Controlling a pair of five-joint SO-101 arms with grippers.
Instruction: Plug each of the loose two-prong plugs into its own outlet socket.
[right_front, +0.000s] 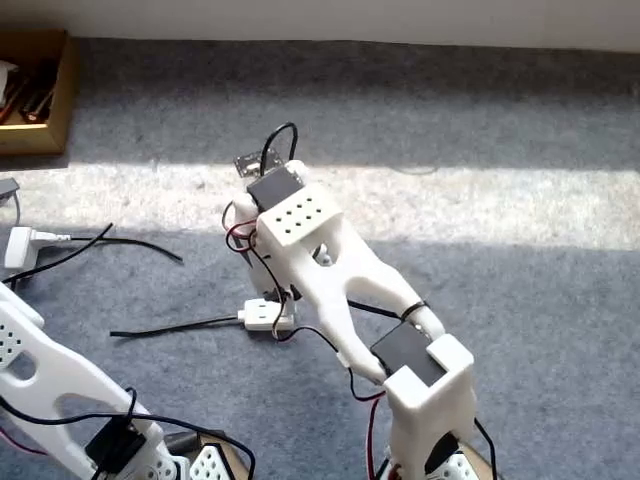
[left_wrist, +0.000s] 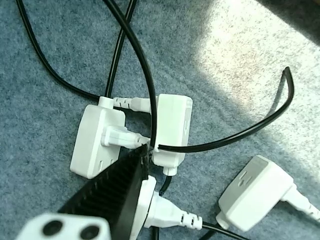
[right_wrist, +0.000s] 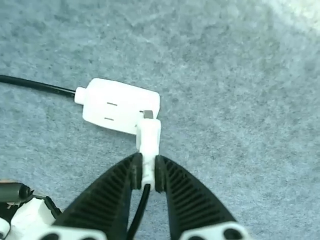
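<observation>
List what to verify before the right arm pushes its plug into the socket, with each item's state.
1. Hold: right gripper shut on plug: ok.
2. Plug tip over the slots of the socket: not ok; it sits at the socket's end, beside them.
3. Both slots empty: ok.
4. Socket cable clear of the gripper: ok.
5. Prongs straight: cannot tell.
</observation>
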